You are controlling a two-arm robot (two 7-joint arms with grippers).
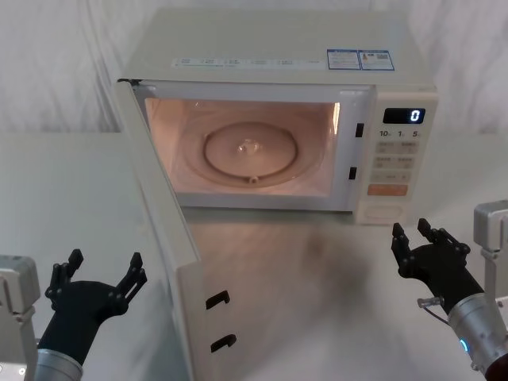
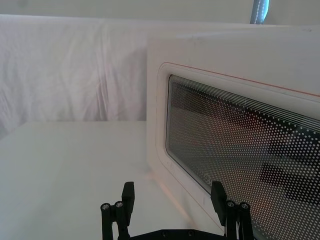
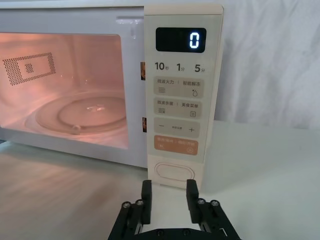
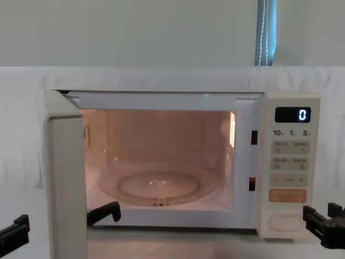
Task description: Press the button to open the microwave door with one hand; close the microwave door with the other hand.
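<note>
The microwave door (image 1: 163, 238) hangs wide, so my left gripper (image 1: 99, 274) — fingers spread, holding nothing — should push flat on its outer face, swinging it steadily shut

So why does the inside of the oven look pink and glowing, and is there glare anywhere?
Head view: the open microwave's cavity lamp lights the walls and turntable warm pink, spilling onto the table. Chest view: a bright strip glares on the cavity's right wall. Left wrist view: the microwave door window shows faint reflections.
</note>
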